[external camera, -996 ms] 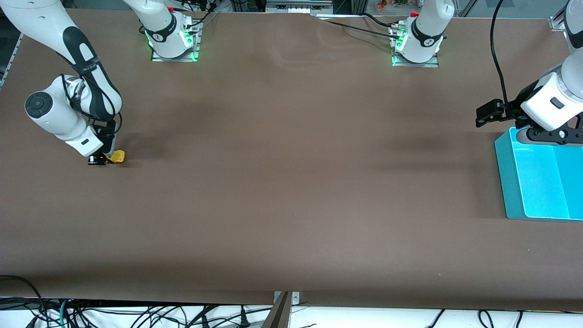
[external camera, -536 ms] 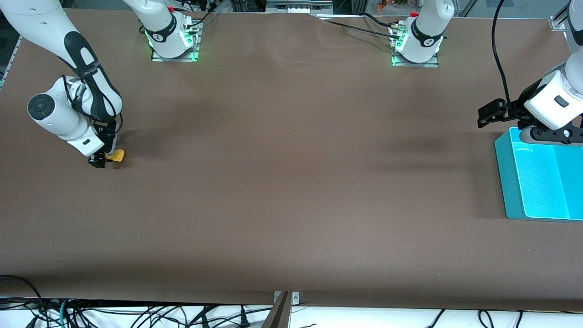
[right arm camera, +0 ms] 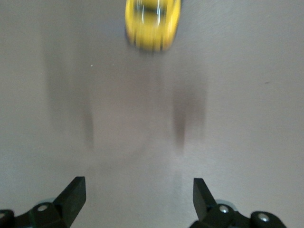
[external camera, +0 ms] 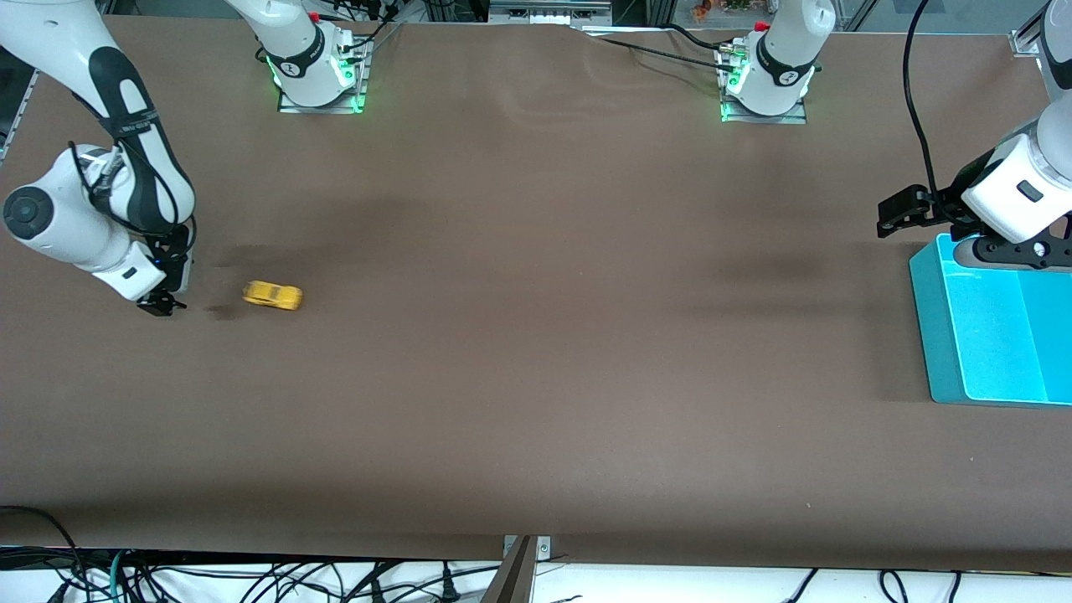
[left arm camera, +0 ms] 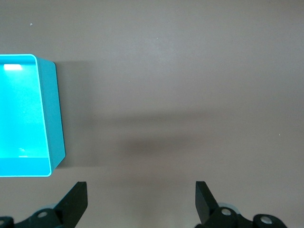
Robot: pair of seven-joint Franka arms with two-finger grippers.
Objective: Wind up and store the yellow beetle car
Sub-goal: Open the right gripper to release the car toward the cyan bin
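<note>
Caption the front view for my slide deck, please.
Yellow beetle car on the table, clear of the open right tool; open left tool waits beside the teal bin.

The right gripper (external camera: 164,305) has spread its fingers and let go of the yellow beetle car (external camera: 272,295), which now sits on the table apart from the claw, toward the right arm's end.

The yellow beetle car (external camera: 272,295) sits on its wheels on the table toward the right arm's end

right gripper (external camera: 159,306) low, open, left gripper (external camera: 894,213) open
</note>
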